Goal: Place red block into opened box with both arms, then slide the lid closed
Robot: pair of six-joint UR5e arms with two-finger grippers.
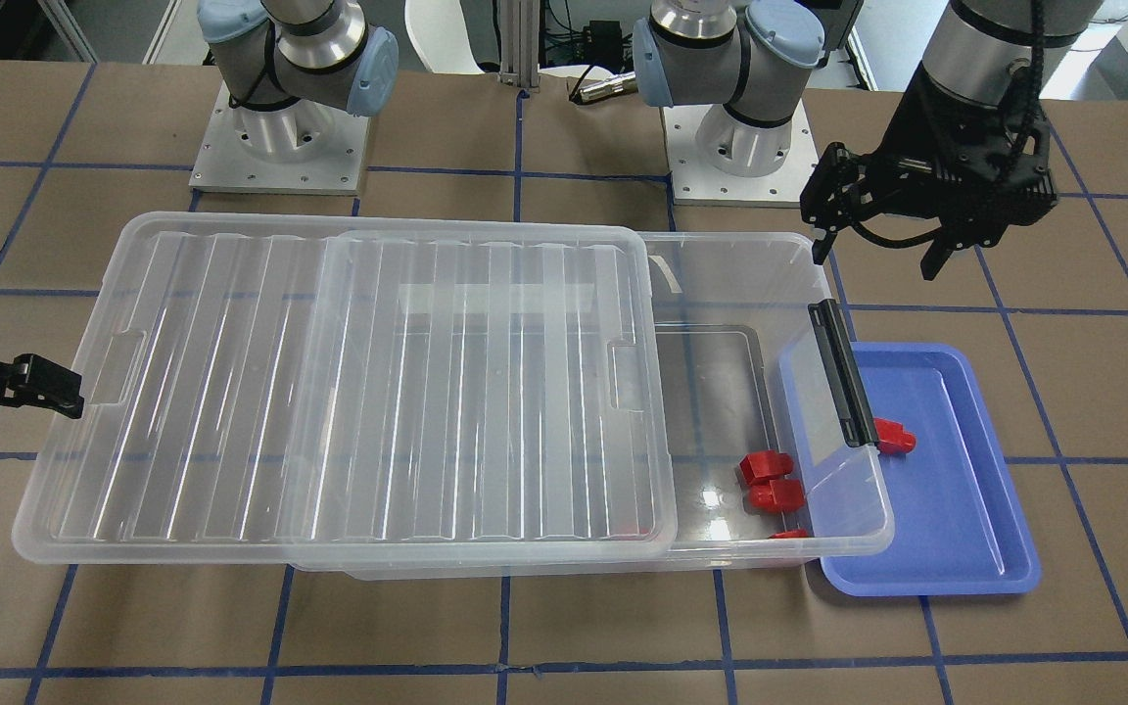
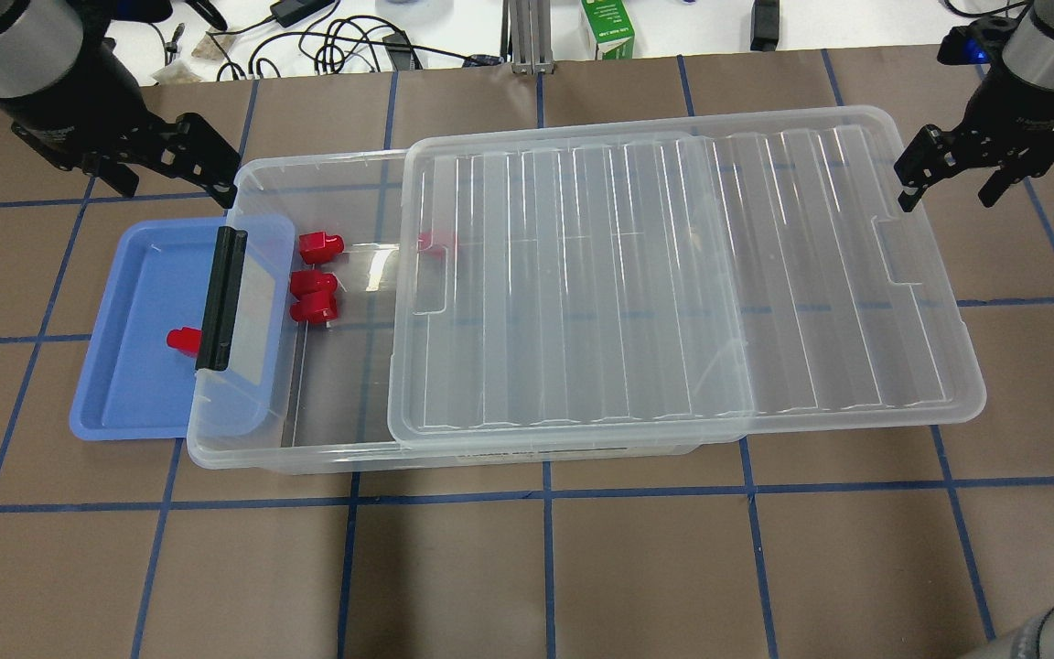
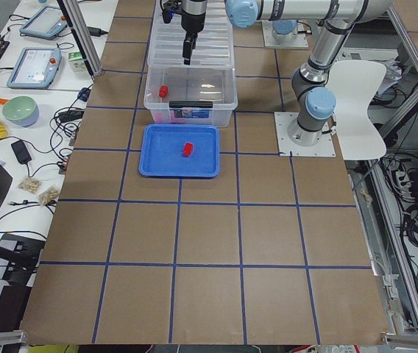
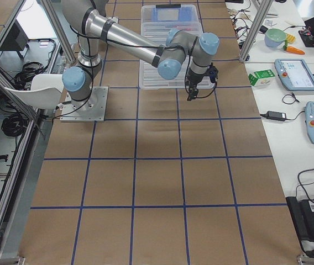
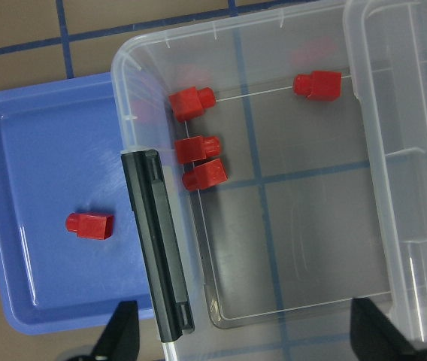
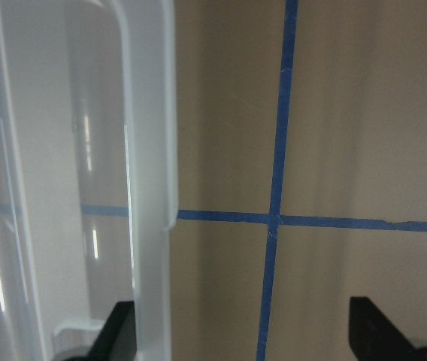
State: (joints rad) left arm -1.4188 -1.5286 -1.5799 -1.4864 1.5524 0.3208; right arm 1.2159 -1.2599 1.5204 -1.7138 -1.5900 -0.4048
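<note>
One red block [image 2: 184, 340] lies in the blue tray [image 2: 124, 394], next to the black latch bar [image 2: 220, 297]. Several more red blocks [image 5: 197, 149] lie inside the clear box [image 2: 326, 163] at its uncovered latch end. The ribbed lid [image 2: 673, 275] covers most of the box and overhangs its far end. My left gripper [image 2: 207, 169] hangs open and empty by the box's back corner at the latch end. My right gripper [image 2: 952, 188] is open and empty just outside the lid's overhanging end; the lid's rim [image 6: 149, 150] shows in the right wrist view.
The blue tray sits partly under the box's latch end. Both arm bases [image 1: 275, 147] stand behind the box. A green carton [image 2: 607, 27] and cables lie past the table's near edge. Brown table with blue tape lines lies bare in front of the box.
</note>
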